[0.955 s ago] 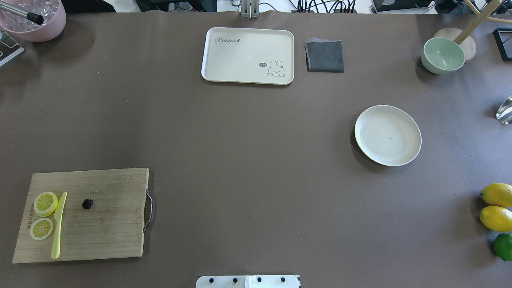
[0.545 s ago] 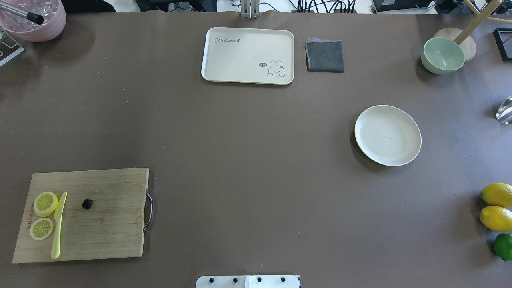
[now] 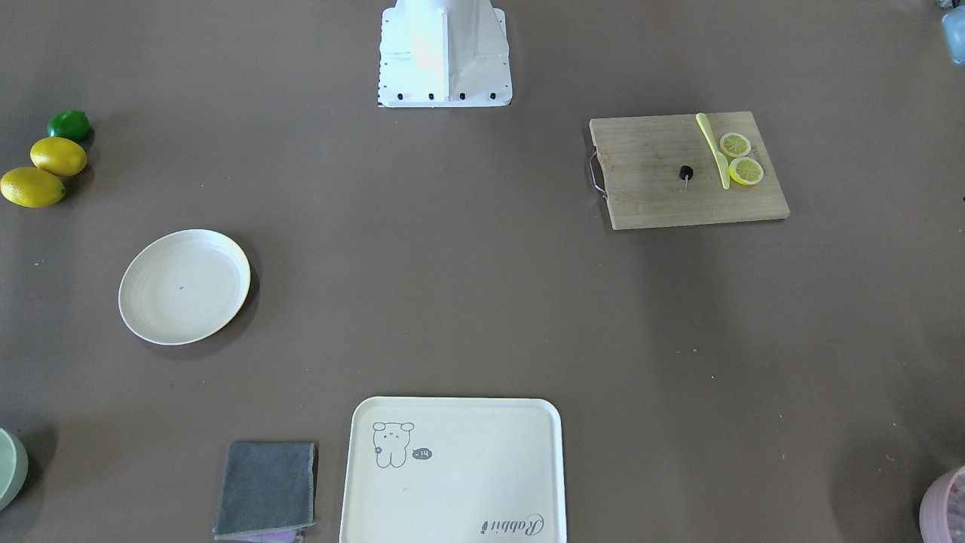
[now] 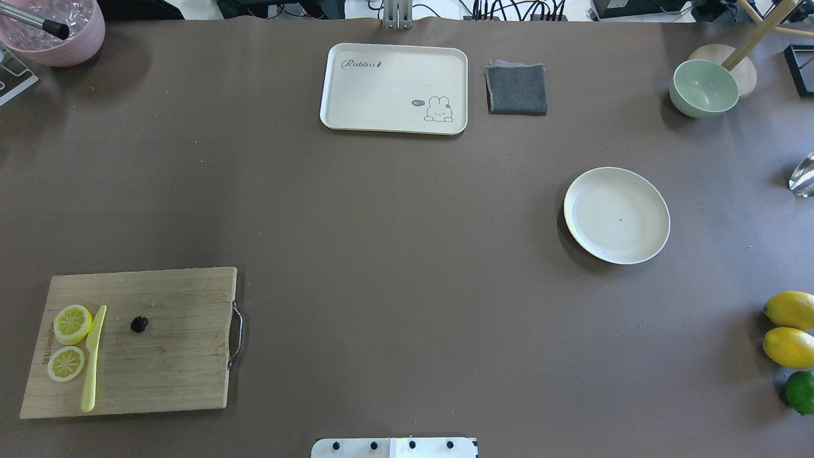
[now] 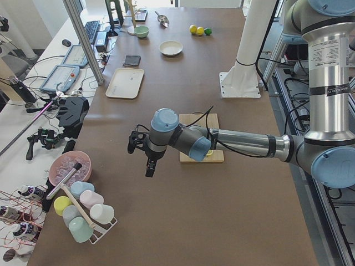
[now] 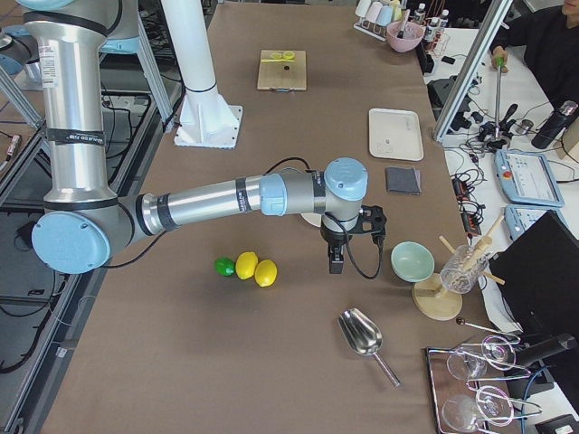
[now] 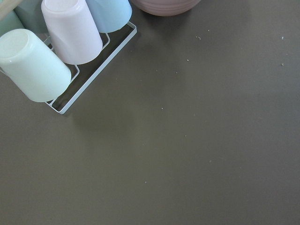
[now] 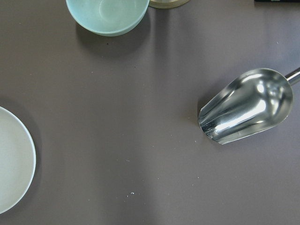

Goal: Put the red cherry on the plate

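Observation:
The red cherry (image 4: 139,324) (image 3: 685,173) is a tiny dark fruit lying on a wooden cutting board (image 4: 172,362) at the table's near left, beside a yellow knife (image 4: 93,356) and two lemon slices (image 4: 72,324). The cream-white plate (image 4: 642,235) (image 3: 219,264) sits bare at the right, its edge showing in the right wrist view (image 8: 14,164). My left gripper (image 5: 150,165) hangs beyond the board's left side; my right gripper (image 6: 336,262) hangs past the plate. Both show only in the side views, so I cannot tell whether they are open or shut.
A rabbit-print tray (image 4: 356,95) and a grey cloth (image 4: 516,89) lie at the back. A green bowl (image 4: 704,88), metal scoop (image 8: 246,105), two lemons (image 4: 790,329) and a lime (image 4: 801,392) line the right side. A pink bowl (image 4: 57,32) and a cup rack (image 7: 70,56) stand far left.

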Robot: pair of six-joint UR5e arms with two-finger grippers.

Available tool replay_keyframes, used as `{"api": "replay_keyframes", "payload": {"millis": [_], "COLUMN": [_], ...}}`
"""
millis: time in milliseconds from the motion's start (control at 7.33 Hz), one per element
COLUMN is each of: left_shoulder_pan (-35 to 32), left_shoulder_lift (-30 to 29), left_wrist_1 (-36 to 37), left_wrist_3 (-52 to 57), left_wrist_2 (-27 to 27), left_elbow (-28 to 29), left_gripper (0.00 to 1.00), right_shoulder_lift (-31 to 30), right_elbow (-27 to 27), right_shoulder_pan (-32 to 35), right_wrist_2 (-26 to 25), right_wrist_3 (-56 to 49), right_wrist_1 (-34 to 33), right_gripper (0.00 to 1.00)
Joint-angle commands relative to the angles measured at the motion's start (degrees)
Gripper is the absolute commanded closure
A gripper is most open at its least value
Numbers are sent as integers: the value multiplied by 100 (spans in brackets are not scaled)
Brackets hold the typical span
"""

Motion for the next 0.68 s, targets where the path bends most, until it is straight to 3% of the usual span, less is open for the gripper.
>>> {"api": "replay_keyframes", "payload": {"millis": [0, 545], "left_shoulder_pan": [0, 0], "left_shoulder_lift": [12, 4], "left_wrist_1": [3, -23], "left_wrist_3": [0, -26], "left_wrist_2": [-2, -11], "left_elbow": [1, -51], "left_gripper": [2, 2], "right_shoulder_lift": [-4, 31], "right_elbow": [15, 33], "right_shoulder_pan": [0, 0], "right_wrist_2": [-1, -1], "right_wrist_3": [-1, -1], "right_wrist_1": [0, 9], "right_gripper": [0, 0]}}
